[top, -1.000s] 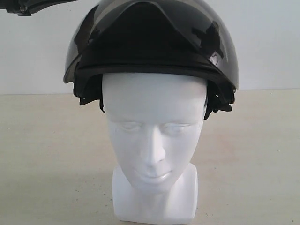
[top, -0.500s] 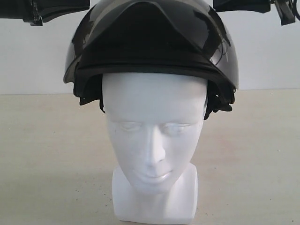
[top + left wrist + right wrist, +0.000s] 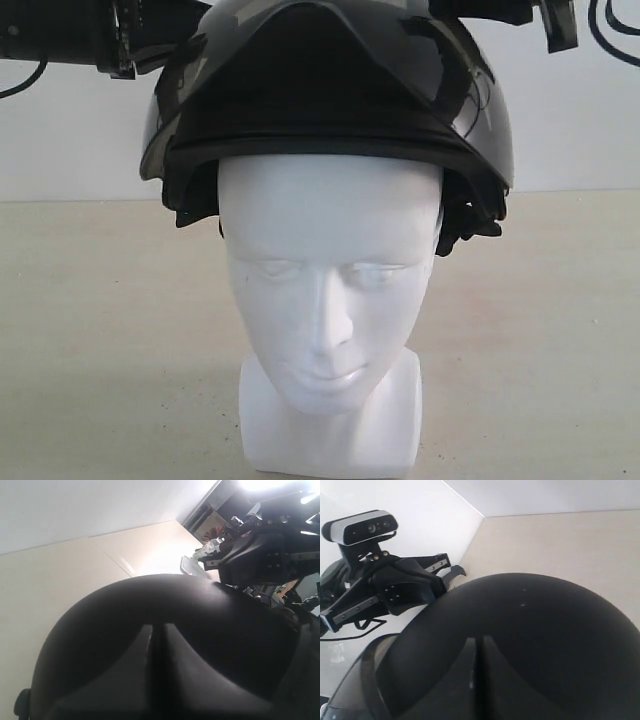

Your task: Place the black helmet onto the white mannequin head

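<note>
**Exterior view.** One black helmet (image 3: 330, 90) sits on the one white mannequin head (image 3: 330, 270). Its brim lies across the forehead and its tinted visor (image 3: 425, 60) is tipped up. The head stands upright on the table (image 3: 100, 330), mid-scene and near the camera, facing it.
- Two arms come in high. The left gripper (image 3: 160, 40) is at the shell's upper left and the right gripper (image 3: 485, 10) at its upper right.
- Both are cut off by the frame edge. From here I cannot tell whether they touch the shell.

**Left wrist view.** The left gripper's fingers (image 3: 135, 665) are pressed together with only a thin seam between them. They hold nothing.
- The tips lie close over the helmet dome, apparently against it.
- The other arm's gripper shows across the crown.

**Right wrist view.** The same picture, mirrored.
- The right gripper's fingers (image 3: 495, 670) are closed flat and empty.
- Their tips are at the dome's curve.
- The left gripper shows on the far side, with a small camera on top of it.

**Judgement.** The placing looks essentially done, and the step in hand is seating the helmet by pressing or nudging with closed fingers. The next move calls for light, even pressure from both sides so that neither the shell nor the head tips. After that, both arms should lift straight off.

**Count.** One helmet, one head, two grippers.
</note>
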Motion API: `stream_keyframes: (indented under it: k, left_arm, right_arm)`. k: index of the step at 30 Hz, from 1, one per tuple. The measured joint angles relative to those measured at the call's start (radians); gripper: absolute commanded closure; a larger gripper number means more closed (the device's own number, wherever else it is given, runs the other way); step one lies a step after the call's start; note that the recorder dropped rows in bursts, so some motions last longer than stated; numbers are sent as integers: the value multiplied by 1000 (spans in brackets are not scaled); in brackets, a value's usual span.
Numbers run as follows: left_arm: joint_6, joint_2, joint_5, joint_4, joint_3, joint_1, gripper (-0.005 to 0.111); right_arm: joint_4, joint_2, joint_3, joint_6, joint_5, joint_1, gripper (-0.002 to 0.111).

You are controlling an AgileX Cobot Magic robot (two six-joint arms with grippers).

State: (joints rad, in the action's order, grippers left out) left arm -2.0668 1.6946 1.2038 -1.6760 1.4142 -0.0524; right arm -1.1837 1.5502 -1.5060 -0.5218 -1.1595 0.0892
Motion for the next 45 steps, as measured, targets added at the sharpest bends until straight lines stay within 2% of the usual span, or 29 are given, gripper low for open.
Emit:
stream_keyframes:
  k: [10, 40, 45]
  left_arm:
    - [-23, -41, -10, -39, -4, 2, 102]
    - [-23, -254, -43, -25, -236, 4, 102]
    - [-23, -274, -43, -22, -273, 4, 102]
  right_arm:
    - [-17, -13, -7, 30, 0, 40, 108]
    - [8, -185, 148, 85, 7, 42, 108]
    - [-4, -217, 199, 85, 26, 87, 108]
